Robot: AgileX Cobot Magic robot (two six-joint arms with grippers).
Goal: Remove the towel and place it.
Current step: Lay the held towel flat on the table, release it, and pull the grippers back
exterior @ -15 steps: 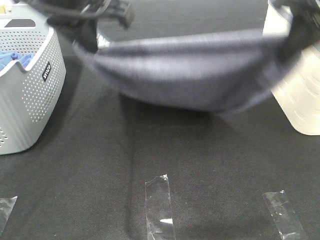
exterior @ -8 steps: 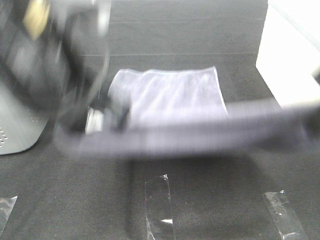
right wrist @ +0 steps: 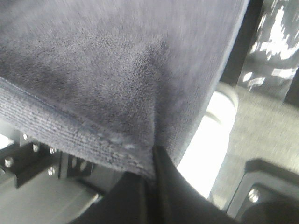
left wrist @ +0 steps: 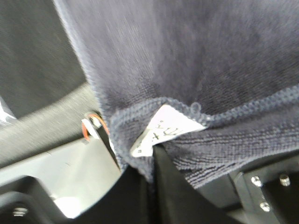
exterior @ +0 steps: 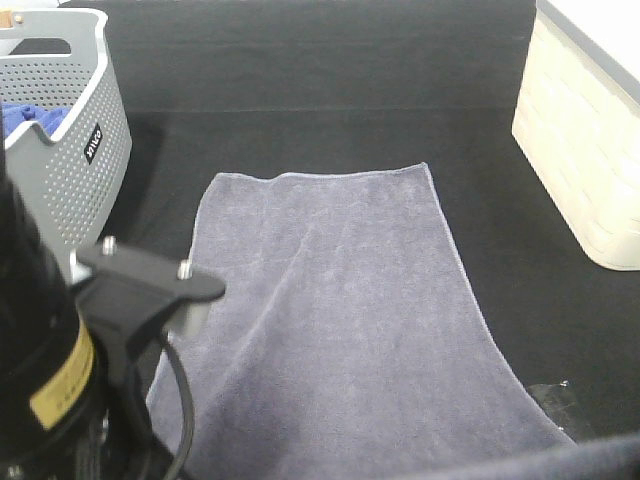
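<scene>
Well off to the outer side of the left claw (left wrist: 152,158) stands the grey perforated plastic basket (exterior: 70,150), with a bright blue cloth (exterior: 25,120) inside it; the left claw itself is pinched tight on a near corner of the large rectangular grey-lavender microfibre towel (exterior: 340,310), with the hem and a white sewn-in label (left wrist: 163,130) bunched just above its fingertips; a second ago that towel hung as a sagging sling in the air between the two claws, and now most of it lies spread flat on the black cloth-covered table (exterior: 300,60), reaching away from both claws, its far hem settled; the right claw (right wrist: 152,154) is likewise clamped on the other near corner; off to its outer side sits the cream textured plastic bin (exterior: 590,150); I judge the laying-out nearly done, with only lowering the near edge and letting go remaining.
</scene>
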